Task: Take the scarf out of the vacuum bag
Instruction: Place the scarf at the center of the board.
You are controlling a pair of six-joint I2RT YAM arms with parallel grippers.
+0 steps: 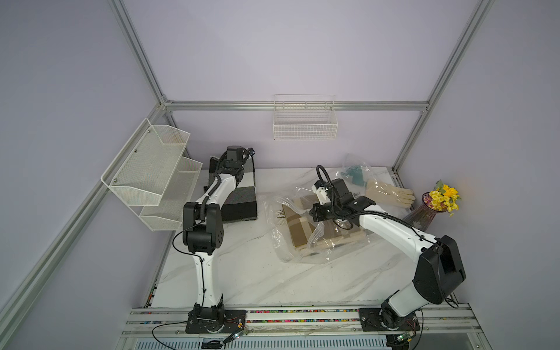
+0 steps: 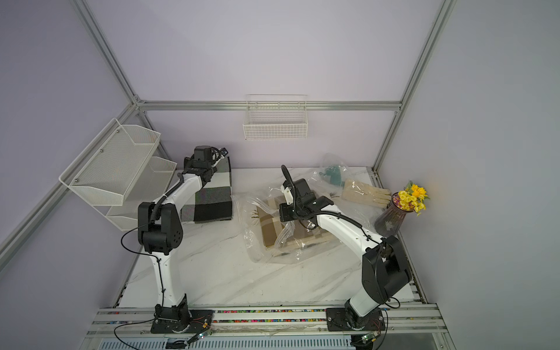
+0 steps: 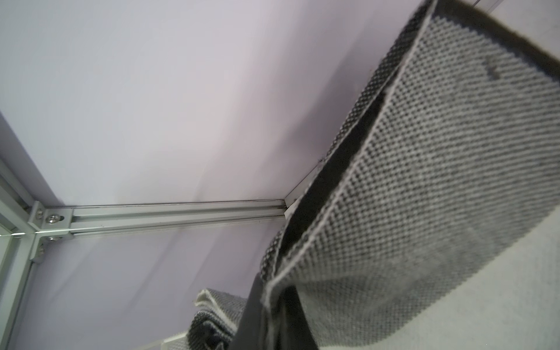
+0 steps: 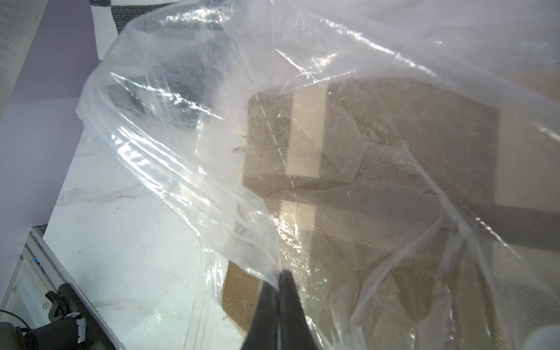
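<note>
Inside the vacuum bag [image 1: 306, 251] [image 2: 272, 251] [image 4: 181, 151] lies the tan plaid scarf [image 1: 300, 227] [image 2: 269, 227] [image 4: 378, 136], folded flat and wholly covered by the crinkled clear plastic. The bag rests on the white marble table [image 1: 257, 272], and the right arm reaches over it from its right side. In the right wrist view the right gripper [image 4: 280, 281] has its 2 dark fingers pressed together on the bag's ribbed mouth edge, pinching the plastic and holding that edge raised above the scarf.

Left of the bag, toward the back wall, lies a grey checked scarf [image 1: 242, 200] [image 2: 212, 200] [image 3: 424, 181] in black, grey and white blocks. The left gripper [image 3: 271, 288] is clamped on one edge of it. The left wrist view shows the knitted fabric caught between the fingers, with the rest spreading away toward the wall.

Behind the bag and to its right sit a pair of cream gloves [image 1: 391, 194] [image 2: 366, 194]. Just behind those is a smaller clear bag [image 1: 354, 172] [image 2: 333, 174] with a teal item inside. Right of the vacuum bag, at the table's edge, stands a ribbed vase [image 1: 421, 215] holding yellow flowers [image 1: 444, 197]. On the wall behind the bag hangs a white wire basket [image 1: 304, 127], and far to the bag's left a 2-tier white mesh shelf [image 1: 151, 169] is fixed to the side frame.
</note>
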